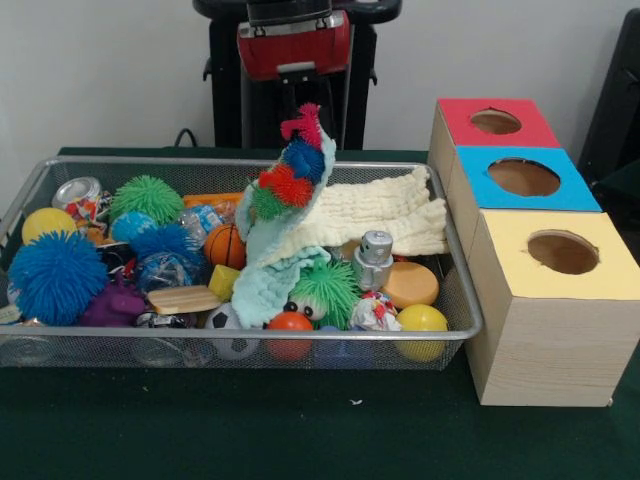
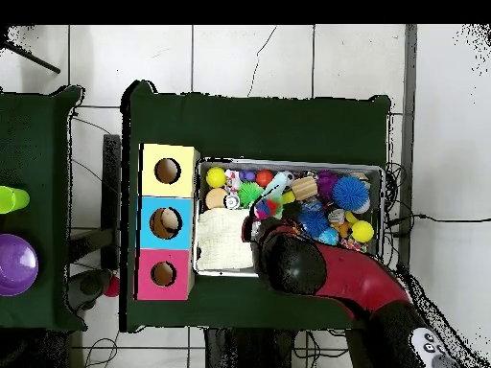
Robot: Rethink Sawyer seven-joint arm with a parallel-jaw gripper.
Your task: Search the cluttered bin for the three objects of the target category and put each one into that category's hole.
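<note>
A pale green cloth [image 1: 285, 235] is seen raised over the bin [image 1: 455, 262], against small puffer balls [image 1: 290, 178]; the gripper is nearly closed, holding the cloth.

Wire-mesh bin [image 1: 455, 262] on a dark green surface [image 1: 300, 430], crammed with toys — big blue puffer ball [image 1: 55, 276] at the left end, green puffer ball [image 1: 147, 197] behind it, pale yellow cloth [image 1: 385, 215] draped across. Just beside the bin, three wooden boxes in a row — round hole [image 1: 495, 122] in the red top farthest back.
</note>
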